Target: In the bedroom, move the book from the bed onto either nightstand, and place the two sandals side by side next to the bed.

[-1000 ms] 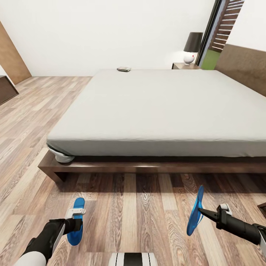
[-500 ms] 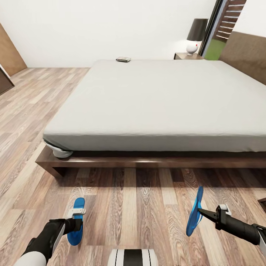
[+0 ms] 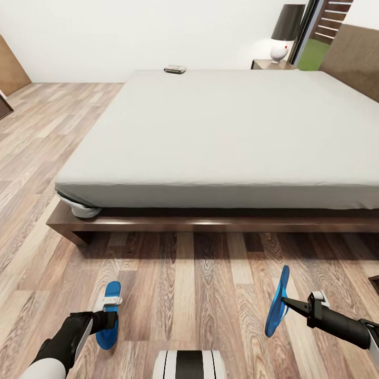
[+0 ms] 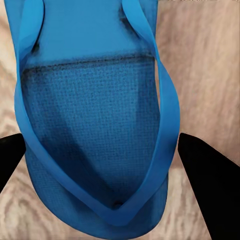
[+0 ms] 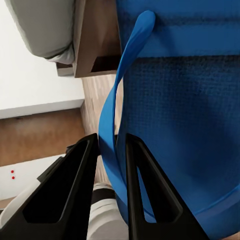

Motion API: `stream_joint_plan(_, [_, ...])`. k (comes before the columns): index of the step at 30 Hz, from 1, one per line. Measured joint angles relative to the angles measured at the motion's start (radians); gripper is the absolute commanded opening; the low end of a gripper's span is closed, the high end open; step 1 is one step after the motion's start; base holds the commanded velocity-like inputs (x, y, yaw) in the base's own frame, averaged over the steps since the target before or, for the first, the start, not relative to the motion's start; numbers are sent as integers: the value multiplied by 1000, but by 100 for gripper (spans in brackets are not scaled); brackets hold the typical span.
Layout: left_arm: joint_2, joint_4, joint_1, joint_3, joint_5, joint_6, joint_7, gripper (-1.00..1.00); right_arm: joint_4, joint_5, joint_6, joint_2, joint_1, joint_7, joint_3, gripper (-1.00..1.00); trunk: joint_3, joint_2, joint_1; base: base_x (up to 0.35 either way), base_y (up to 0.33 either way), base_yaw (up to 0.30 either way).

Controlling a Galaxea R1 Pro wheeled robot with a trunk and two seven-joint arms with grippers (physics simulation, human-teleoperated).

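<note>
Left gripper [image 3: 107, 319] clamped on one blue sandal [image 3: 109, 315], right gripper [image 3: 287, 301] pinching the other sandal [image 3: 277, 300] by its strap, above the floor [image 3: 200, 284]. Book [image 3: 175, 69] at the bed's [image 3: 231, 131] far edge, nightstand [image 3: 271, 65] beyond.

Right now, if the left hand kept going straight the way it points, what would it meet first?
Probably the wood floor, since the left hand, shut on its sandal, points steeply down. The bed frame lies farther ahead. Depth is hard to judge here.

Book [image 3: 175, 69] too small to read cover; lamp [image 3: 287, 31] shade & headboard [image 3: 353, 58] cut off at frame edges
</note>
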Motion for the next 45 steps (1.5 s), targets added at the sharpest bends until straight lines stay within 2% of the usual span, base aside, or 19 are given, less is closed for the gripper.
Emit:
stream_joint_plan(9, [2,0,0,4,0,-49,1,-100,0,4,-1,0,0,-2,0,-100,0,0,0,79,28,0])
stream_joint_plan(27, [2,0,0,4,1,-53,1,-100,1,4,-1,0,0,-2,0,-100,0,0,0,262,161,0])
stream_joint_plan(37, [2,0,0,4,0,-55,1,-100,0,4,-2,0,0,0,0,-100,0,0,0,23,25,0])
stream_joint_plan(45, [2,-1,0,4,0,-54,1,-100,1,3,-2,0,0,0,0,-100,0,0,0,0,228,0])
